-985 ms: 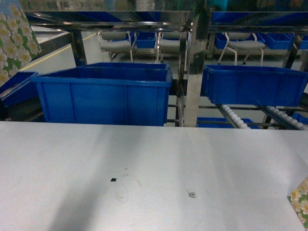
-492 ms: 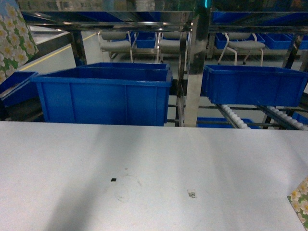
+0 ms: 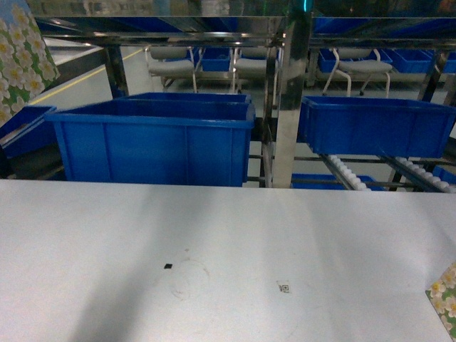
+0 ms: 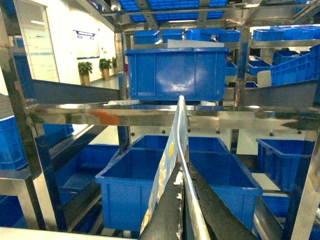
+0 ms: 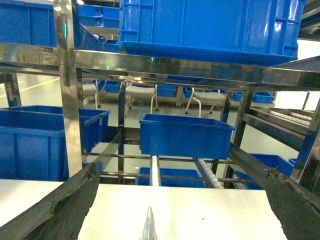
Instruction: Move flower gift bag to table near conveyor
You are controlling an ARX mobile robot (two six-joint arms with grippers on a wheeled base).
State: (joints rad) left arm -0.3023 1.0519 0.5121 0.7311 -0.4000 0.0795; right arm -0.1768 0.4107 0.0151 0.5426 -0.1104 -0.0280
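Note:
The flower gift bag point(image 3: 23, 63), with white flowers on green, hangs at the upper left edge of the head view, left of the table and above a blue tray. In the left wrist view the bag point(image 4: 172, 145) shows edge-on, and my left gripper point(image 4: 183, 181) is shut on its thin paper edge. The white table point(image 3: 228, 249) fills the near half of the head view. The steel conveyor point(image 3: 347, 173), with its white rollers, stands just behind the table. My right gripper point(image 5: 182, 171) is open above the table, its fingers wide apart. Neither gripper appears in the head view.
A second floral paper corner point(image 3: 446, 298) lies at the table's right edge, and a thin paper edge point(image 5: 148, 227) stands between my right fingers. A large blue bin point(image 3: 153, 142) and a smaller one point(image 3: 374, 125) sit in the steel rack point(image 3: 285, 92) behind the table.
The held bag at the upper left has swayed slightly sideways. Nothing else has moved.

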